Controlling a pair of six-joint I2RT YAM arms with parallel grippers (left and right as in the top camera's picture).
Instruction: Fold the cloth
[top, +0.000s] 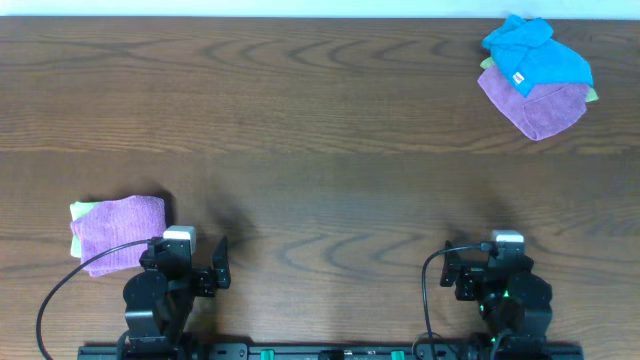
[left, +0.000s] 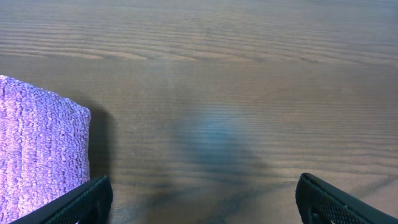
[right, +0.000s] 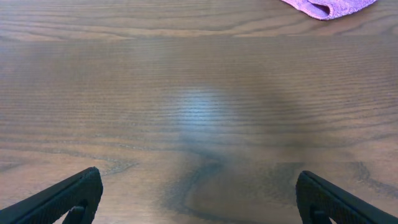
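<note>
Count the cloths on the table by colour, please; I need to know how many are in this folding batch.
Purple cloths: 2, one folded at near left, one in the far-right pile
Lime-green cloths: 2, an edge showing in each stack
Blue cloths: 1, on top of the far-right pile
Total: 5

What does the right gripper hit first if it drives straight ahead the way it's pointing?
Nothing close: only bare brown wooden table lies ahead of the right gripper, fingers open. The crumpled purple-pink microfibre cloth sits far ahead, right of that line; whether it clips it is unclear.
</note>
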